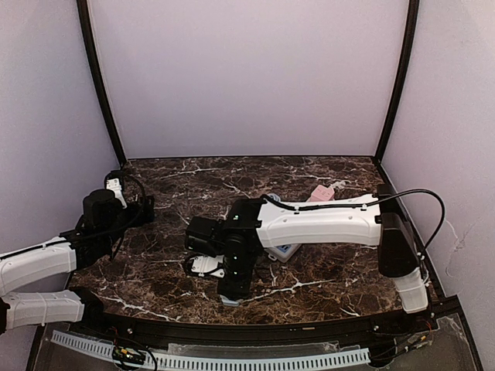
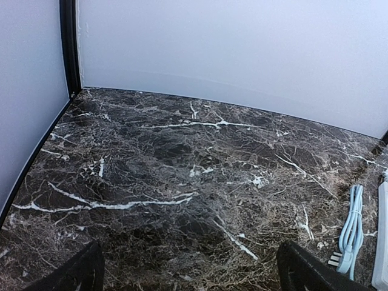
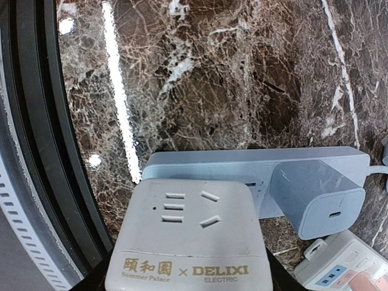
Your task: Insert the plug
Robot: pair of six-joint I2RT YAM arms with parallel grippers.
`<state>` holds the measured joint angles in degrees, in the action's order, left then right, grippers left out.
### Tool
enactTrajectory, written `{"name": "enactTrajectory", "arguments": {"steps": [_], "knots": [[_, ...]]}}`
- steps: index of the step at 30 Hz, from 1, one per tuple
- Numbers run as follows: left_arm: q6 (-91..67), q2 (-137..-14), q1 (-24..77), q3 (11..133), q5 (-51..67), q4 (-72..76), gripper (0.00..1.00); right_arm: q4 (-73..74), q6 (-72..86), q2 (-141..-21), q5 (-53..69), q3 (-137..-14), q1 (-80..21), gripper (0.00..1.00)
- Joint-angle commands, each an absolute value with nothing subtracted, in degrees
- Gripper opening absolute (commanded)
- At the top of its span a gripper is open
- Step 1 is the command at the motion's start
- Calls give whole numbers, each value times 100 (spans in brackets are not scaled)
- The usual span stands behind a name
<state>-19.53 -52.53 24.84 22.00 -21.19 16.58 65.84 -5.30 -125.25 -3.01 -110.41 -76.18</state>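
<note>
Left tool wide — right tool clamped

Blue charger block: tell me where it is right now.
In the right wrist view, the blue charger block sits on the cable end of the pale blue power strip, beside the white DELIXI adapter.

you've got two arms here, the left arm and the right arm, over one dark marbled surface. there you can count one pale blue power strip, one blue charger block, one grey cube socket, one white socket unit, one pale blue cable with a plug, and one pink item.
</note>
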Motion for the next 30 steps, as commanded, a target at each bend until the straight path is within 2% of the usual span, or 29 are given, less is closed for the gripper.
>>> {"name": "enactTrajectory", "arguments": {"steps": [1,30], "knots": [[-1916,-5197,2435,2107,-2040,1717,99,6745,-465,-12934,-382,-11036,-7528,0],[-1916,-5194,2433,2089,-2024,1740,99,6752,-422,-14346,-72,-11472,-7277,1]]}}
